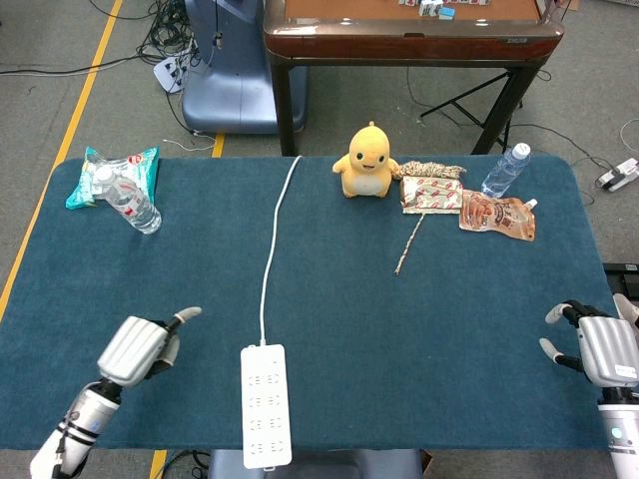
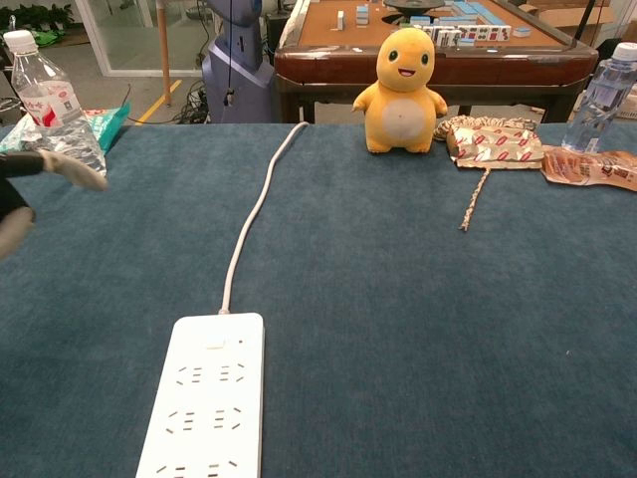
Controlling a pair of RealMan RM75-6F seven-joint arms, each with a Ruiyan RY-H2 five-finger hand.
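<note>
- left hand (image 1: 135,349) hovers over the blue surface (image 1: 419,329), well left of the white power strip (image 1: 266,404); holds nothing, most fingers curled in, one finger (image 1: 185,315) sticking out toward the strip (pointing pose, probably for pressing a switch or socket)
- power strip lies flat at the near edge, sockets up, nothing plugged in; its white cord (image 1: 275,239) runs straight across the surface and off the far edge, so likely fed from the floor behind
- right hand (image 1: 599,349) sits at the far right edge, apart from everything; fingers partly curled and empty, looks parked
- far side: yellow plush toy (image 1: 366,162) upright, facing the robot; snack packets (image 1: 431,195) and a brown pouch (image 1: 497,216) just right of it, a rope (image 1: 411,239) trailing out, a water bottle (image 1: 505,171) by the pouch
- far left corner: second water bottle (image 1: 128,200) standing by a green packet (image 1: 120,170)
- room: grey floor with a yellow line, cables, a blue machine base (image 1: 235,70), a wooden mahjong table (image 1: 409,30) behind
</note>
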